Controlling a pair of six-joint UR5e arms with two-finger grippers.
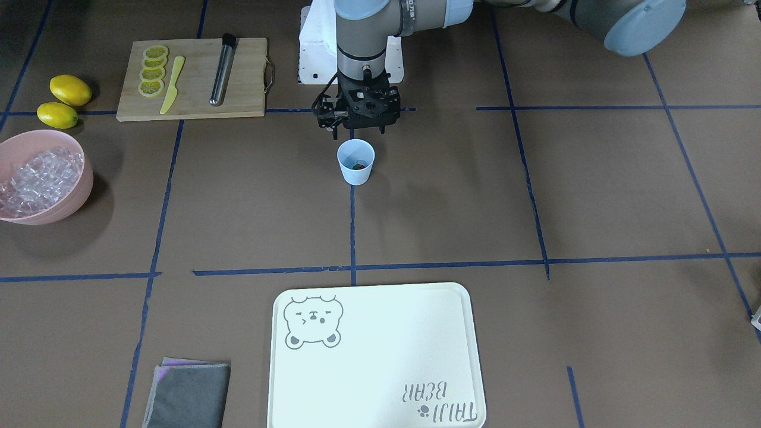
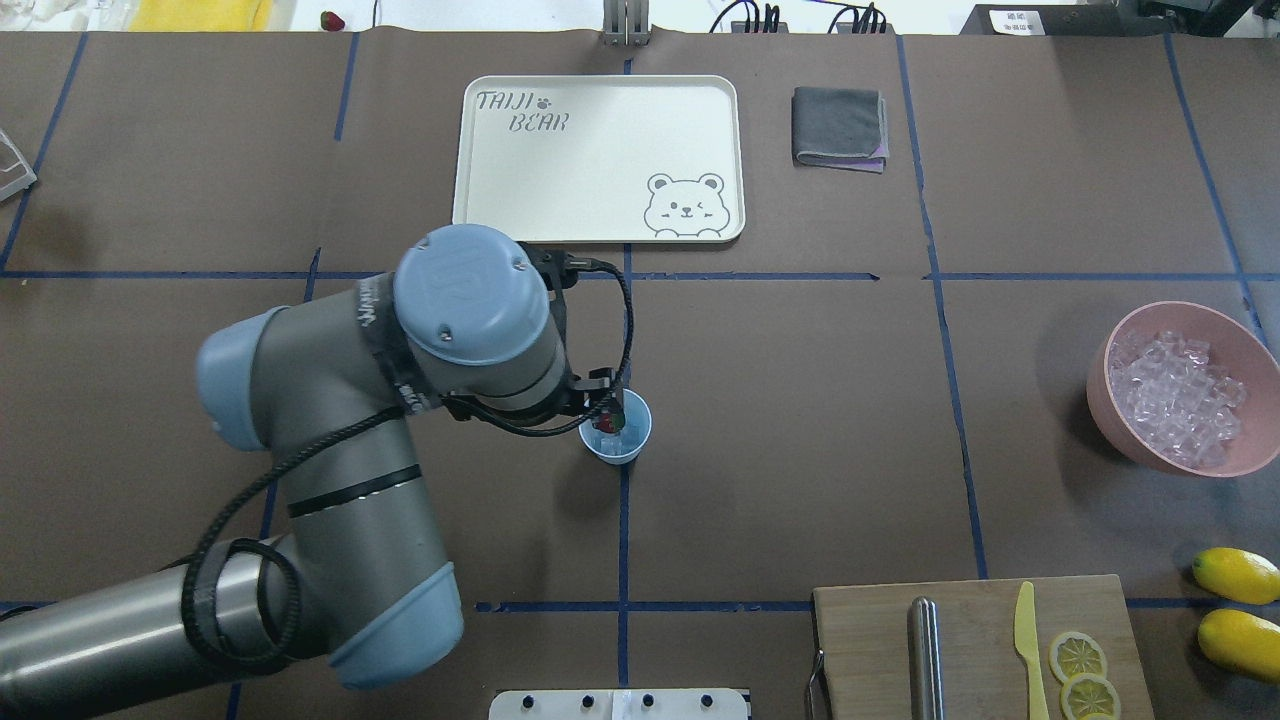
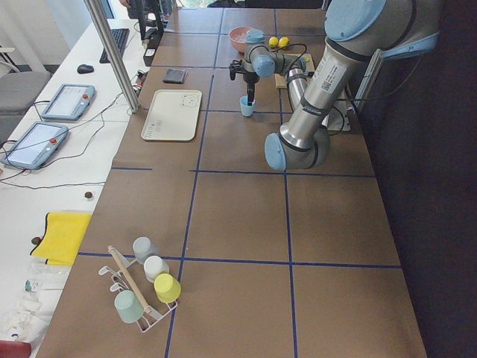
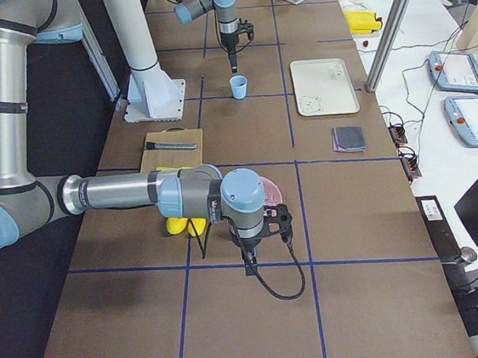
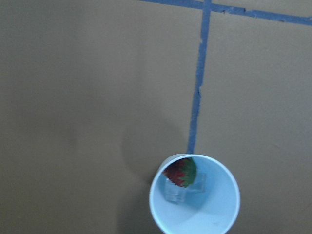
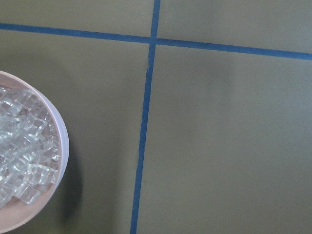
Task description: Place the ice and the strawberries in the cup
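The cup (image 5: 195,195) stands directly beneath your left claw (image 1: 357,126), strawberry (image 5: 180,172) and ice (image 5: 176,192) already inside, placed so drops fall straight in. Both it and the right claw (image 4: 250,263) gape wide.

Matt brown paper-like surface (image 1: 594,196), blue tape lines (image 1: 594,108). Smooth light blue plastic cup (image 1: 355,172). Clear glassy ice (image 1: 35,178) in matt pink bowl (image 1: 74,199). Pale wood cutting board (image 1: 244,77), brushed metal rod (image 1: 222,71). Smooth cream tray (image 1: 386,356). Soft grey cloth (image 1: 190,395). Waxy yellow lemons (image 1: 70,89).
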